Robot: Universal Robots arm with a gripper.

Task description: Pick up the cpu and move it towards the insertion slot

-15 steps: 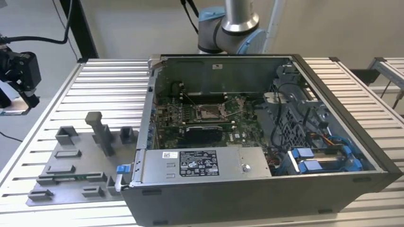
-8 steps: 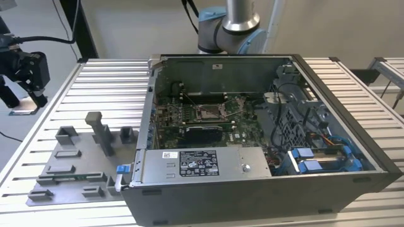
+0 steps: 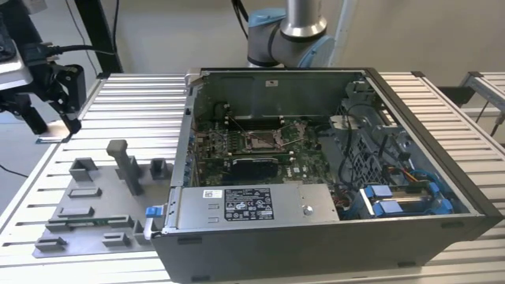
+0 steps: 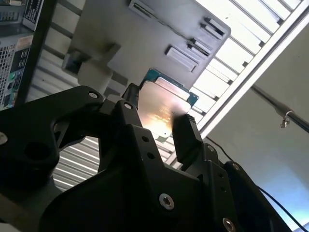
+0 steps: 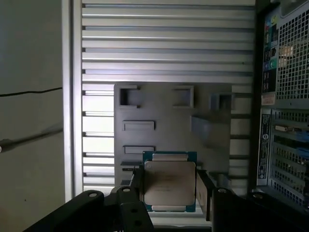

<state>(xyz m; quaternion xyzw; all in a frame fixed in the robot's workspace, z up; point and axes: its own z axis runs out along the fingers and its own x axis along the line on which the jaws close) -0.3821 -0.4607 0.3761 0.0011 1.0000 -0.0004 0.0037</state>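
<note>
Claw [image 5: 170,175] closed on cpu [image 5: 170,183], fingers [image 5: 136,181] pinching opp. edges, silvery face showing in both wrist views. Cpu held clear of grey fixture plate [image 5: 164,111], outside pc case [image 3: 276,74], off case's side twd exterior view's left, over slatted desk [image 3: 142,100]. Slot [image 3: 261,140] inside case on green board, well apart from cpu. Arm [image 3: 304,23] rises behind case.

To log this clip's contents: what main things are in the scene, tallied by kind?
cpu, held in the jaws: 1
slot: 1
case: 1
fixture plate: 1
arm: 1
Total: 5
</note>
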